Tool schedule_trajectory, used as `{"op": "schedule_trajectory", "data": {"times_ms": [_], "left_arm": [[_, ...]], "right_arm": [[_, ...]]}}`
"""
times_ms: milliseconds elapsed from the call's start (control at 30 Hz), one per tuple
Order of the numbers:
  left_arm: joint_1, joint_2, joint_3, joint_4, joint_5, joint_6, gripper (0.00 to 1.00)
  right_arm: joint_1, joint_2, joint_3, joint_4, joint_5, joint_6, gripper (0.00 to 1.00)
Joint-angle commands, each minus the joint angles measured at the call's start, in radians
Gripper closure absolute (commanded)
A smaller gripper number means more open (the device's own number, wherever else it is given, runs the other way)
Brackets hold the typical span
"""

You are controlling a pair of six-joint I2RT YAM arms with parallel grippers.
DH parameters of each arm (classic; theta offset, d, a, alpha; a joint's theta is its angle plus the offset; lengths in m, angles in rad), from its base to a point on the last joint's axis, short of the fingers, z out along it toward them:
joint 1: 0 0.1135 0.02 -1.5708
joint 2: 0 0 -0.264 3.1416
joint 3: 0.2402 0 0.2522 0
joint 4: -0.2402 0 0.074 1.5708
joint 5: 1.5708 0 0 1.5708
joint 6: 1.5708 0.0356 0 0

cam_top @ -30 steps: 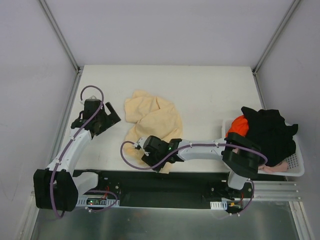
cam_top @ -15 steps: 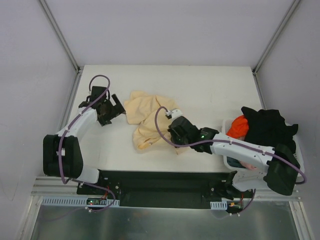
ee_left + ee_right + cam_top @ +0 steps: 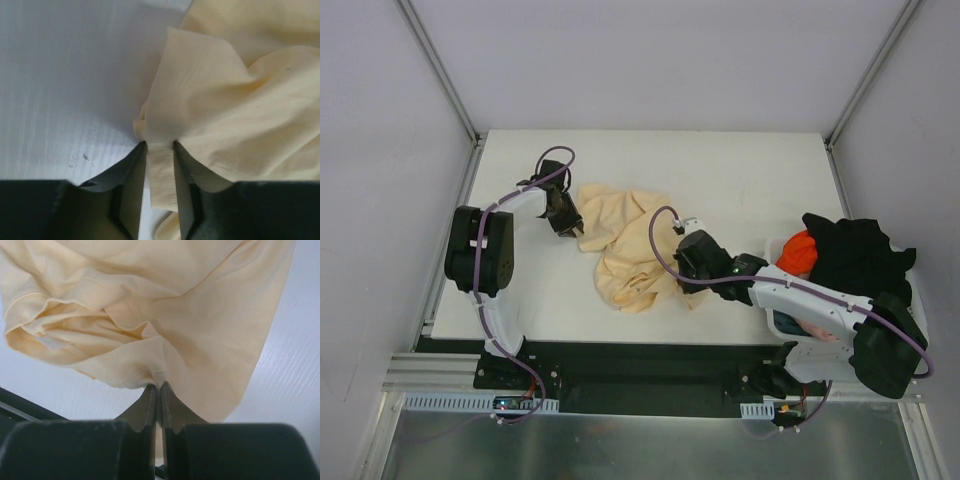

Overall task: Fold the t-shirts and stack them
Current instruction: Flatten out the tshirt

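A crumpled pale peach-yellow t-shirt lies mid-table. My left gripper is at its left edge. In the left wrist view its jaws are shut on a narrow fold of that t-shirt, and cloth fills the gap between them. My right gripper is at the shirt's right lower side. In the right wrist view it is shut tight on a pinch of the cloth, which bunches up ahead of it. A black t-shirt, an orange one and a pinkish one are heaped at the right.
A white lattice basket at the table's right front corner holds the heaped shirts. Grey walls close in the table on the left, back and right. The right arm's forearm stretches from the basket side toward the middle.
My left gripper has moved right to the yellow shirt's left edge and closed on it. My right gripper has carried its pinch of cloth rightward and back, dragging the shirt.
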Motion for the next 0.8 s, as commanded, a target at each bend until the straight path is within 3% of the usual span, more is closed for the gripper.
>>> {"op": "schedule_trajectory", "data": {"times_ms": [0,100,367,600,767], "left_arm": [[0.0,0.01,0.031,-0.014,-0.021,0.005,0.8],[-0.001,0.028,0.045,-0.014,-0.016,0.015,1.0],[-0.003,-0.095,-0.01,0.015,-0.162,-0.018,1.0],[-0.015,-0.45,-0.166,0.102,-0.222,0.01,1.0],[-0.02,-0.732,-0.242,0.106,-0.279,-0.015,1.0]], "right_arm": [[-0.015,-0.011,0.013,0.0,0.007,0.019,0.99],[-0.02,-0.014,0.032,-0.016,0.016,0.008,0.99],[-0.02,-0.08,0.024,-0.04,0.087,0.014,0.99],[-0.022,-0.181,0.055,-0.072,0.156,-0.035,0.99],[-0.025,-0.274,0.134,-0.079,0.285,-0.064,0.99]]}}
